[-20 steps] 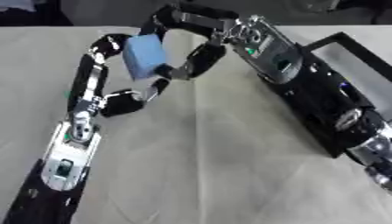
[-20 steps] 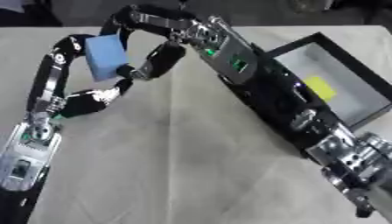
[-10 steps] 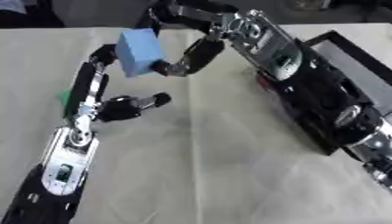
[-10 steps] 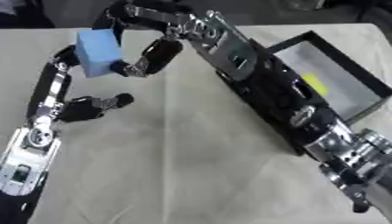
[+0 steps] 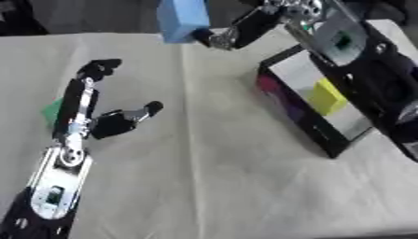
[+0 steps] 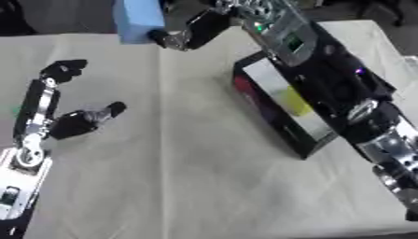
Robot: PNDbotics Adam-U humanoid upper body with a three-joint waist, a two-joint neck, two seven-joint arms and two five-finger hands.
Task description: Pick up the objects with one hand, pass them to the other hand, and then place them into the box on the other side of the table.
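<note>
The robot's right hand (image 5: pixel 237 31) is at the top of the view, raised above the far part of the worktop (image 5: pixel 204 177), with its dark fingers curled against the side of a light blue block (image 5: pixel 181 17). The block is held upright and is partly cut off by the upper edge of the picture. The right arm (image 6: pixel 326 79) runs from the hand down toward the lower right, black with silver joints and small green lights, and crosses in front of the box.

The left hand (image 5: pixel 102 112) is at the left side, over the worktop, and holds nothing. Its long fingers (image 5: pixel 81 93) point away from the robot, bent only at the tips, and the thumb (image 5: pixel 135 115) sticks out to the right, well apart from them. Its silver and black forearm (image 5: pixel 53 186) comes up from the lower left corner. A small green shape (image 5: pixel 52 111) shows on the worktop just behind the left hand, mostly hidden by it.

The box (image 5: pixel 323 135) is black-walled with a pale floor and sits on the right side of the worktop, open side up. Inside it lies a yellow block (image 5: pixel 326 96). The blue block is up and to the left of the box, well apart from it. The worktop is covered by a pale cloth with a straight crease (image 5: pixel 189 140) running from front to back.
</note>
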